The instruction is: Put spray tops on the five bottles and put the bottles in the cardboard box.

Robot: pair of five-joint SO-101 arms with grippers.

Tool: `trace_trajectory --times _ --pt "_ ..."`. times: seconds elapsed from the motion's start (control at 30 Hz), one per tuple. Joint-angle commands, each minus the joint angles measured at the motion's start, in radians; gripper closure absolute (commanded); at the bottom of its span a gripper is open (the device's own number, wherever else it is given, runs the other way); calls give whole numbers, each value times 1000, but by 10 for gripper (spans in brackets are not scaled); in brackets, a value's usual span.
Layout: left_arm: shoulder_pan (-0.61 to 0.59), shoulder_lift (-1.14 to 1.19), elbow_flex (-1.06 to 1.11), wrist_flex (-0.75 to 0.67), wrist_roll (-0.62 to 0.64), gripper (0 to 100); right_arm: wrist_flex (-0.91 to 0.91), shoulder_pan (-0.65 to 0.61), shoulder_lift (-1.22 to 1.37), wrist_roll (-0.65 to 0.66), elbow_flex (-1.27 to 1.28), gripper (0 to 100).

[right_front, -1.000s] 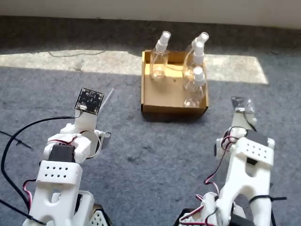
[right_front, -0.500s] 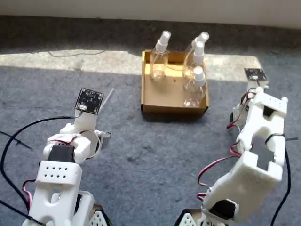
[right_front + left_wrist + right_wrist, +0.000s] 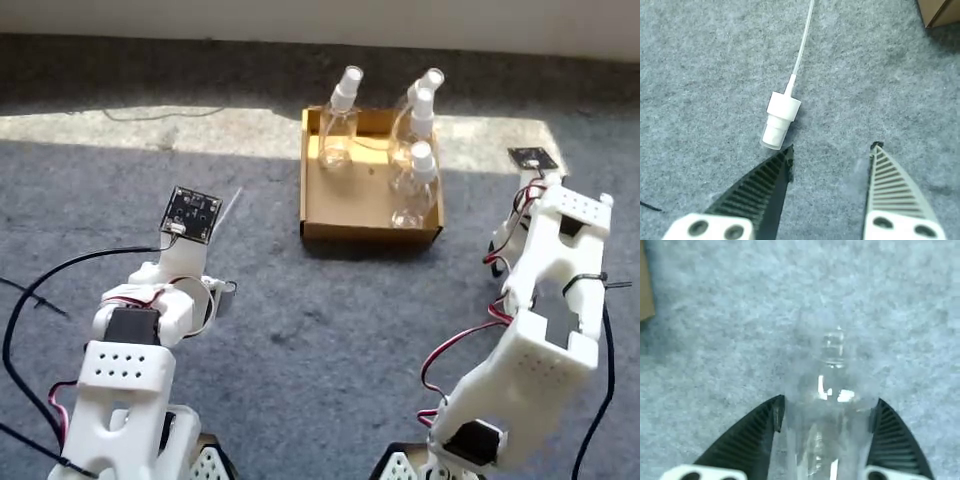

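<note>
Bottle [image 3: 831, 375] in right claw [image 3: 827, 401], arm outstretched.

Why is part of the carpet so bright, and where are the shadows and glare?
High view: a sunlight band crosses the carpet beyond the arms, lighting the cardboard box, which shadows its near side. Right wrist view: glints on the clear bottle between the fingers. Left wrist view: even light on the spray top.
</note>
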Motion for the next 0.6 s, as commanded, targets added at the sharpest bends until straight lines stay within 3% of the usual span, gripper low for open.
trace_trajectory --times 0.0,0.13,0.57 --pt "13 -19 -5 -12 11 769 71 -47 -45 11 -102 766" --pt "12 -19 -5 -12 11 769 101 -58 -45 11 -159 718" --pt "13 -19 -4 -12 11 769 102 -64 77 14 -274 717"
